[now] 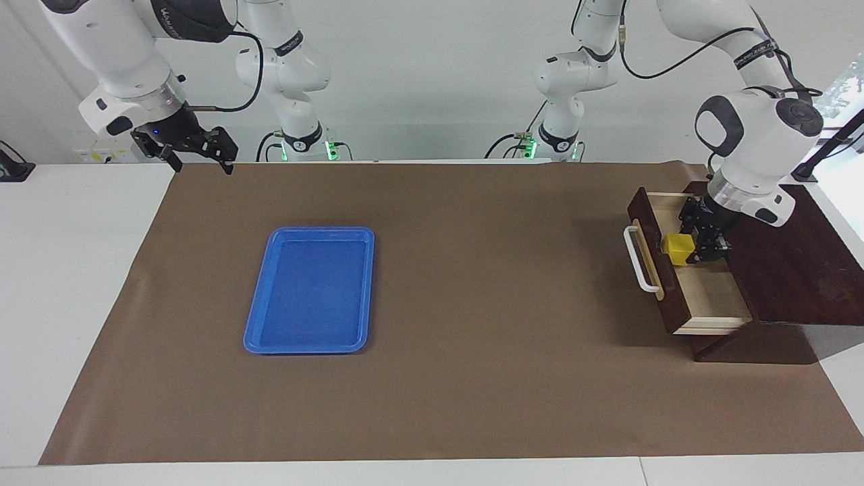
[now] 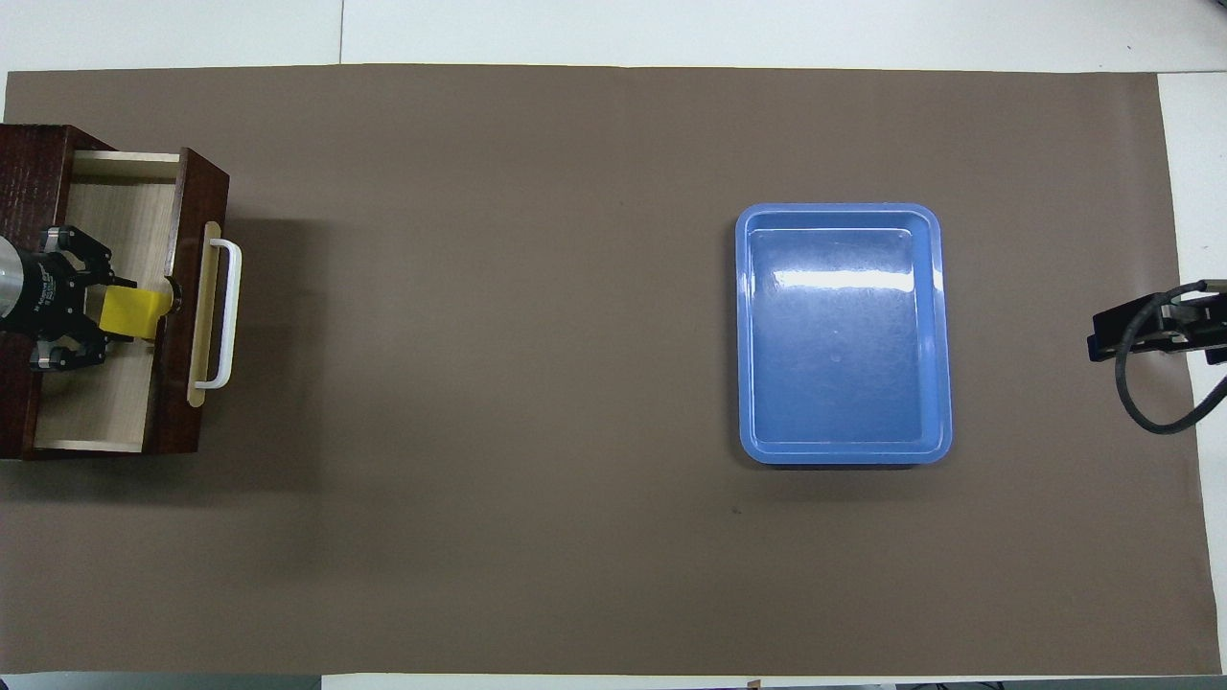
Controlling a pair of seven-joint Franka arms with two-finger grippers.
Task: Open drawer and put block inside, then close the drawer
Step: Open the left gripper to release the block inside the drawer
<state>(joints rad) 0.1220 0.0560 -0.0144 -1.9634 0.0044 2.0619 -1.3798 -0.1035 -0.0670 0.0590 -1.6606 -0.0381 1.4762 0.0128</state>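
Block (image 1: 677, 248) pinched in my left gripper (image 1: 690, 251), low inside the pulled-out drawer (image 1: 709, 293) w/ room to let go. Right gripper (image 1: 196, 158) waits spread over table's edge, clear of blue tray (image 1: 310, 290).

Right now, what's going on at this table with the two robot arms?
The left gripper is shut on the yellow block and has it down inside the open drawer of the dark wooden box, at the left arm's end of the table. The block is not released yet. The right gripper waits open in the air at the right arm's end of the table. A blue tray lies untouched on the brown mat.
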